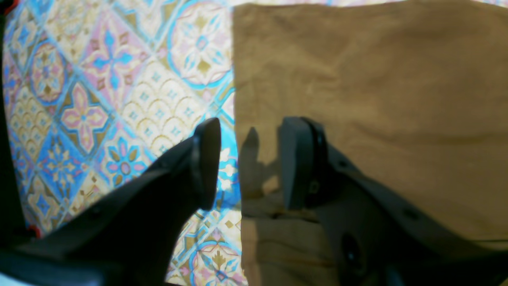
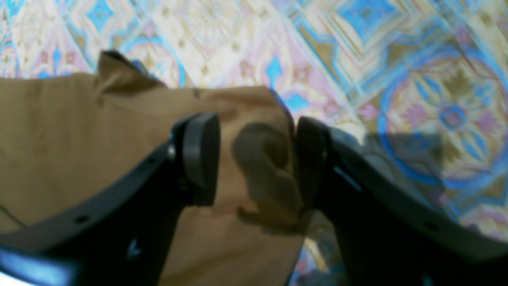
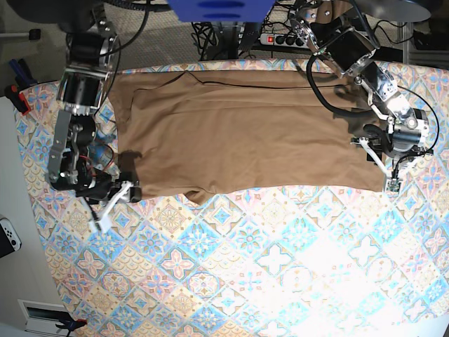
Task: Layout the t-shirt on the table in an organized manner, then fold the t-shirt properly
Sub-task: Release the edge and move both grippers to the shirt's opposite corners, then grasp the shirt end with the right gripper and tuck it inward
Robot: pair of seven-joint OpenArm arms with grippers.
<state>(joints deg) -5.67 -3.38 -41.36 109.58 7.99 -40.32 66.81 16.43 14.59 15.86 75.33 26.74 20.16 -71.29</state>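
The tan t-shirt [image 3: 238, 133] lies spread across the far half of the patterned table [image 3: 245, 267]. My left gripper [image 3: 377, 163] is at the shirt's right edge. In the left wrist view it [image 1: 254, 163] is open and straddles that edge, one finger over the table [image 1: 119, 99] and one over the shirt [image 1: 377, 99]. My right gripper [image 3: 130, 189] is at the shirt's near left corner. In the right wrist view it [image 2: 258, 163] is open, above that corner, with nothing between the jaws.
A power strip [image 3: 280, 38] and cables lie beyond the table's far edge. Red clamps [image 3: 19, 98] and a white controller [image 3: 7, 237] sit off the table's left side. The patterned cloth extends toward the near edge.
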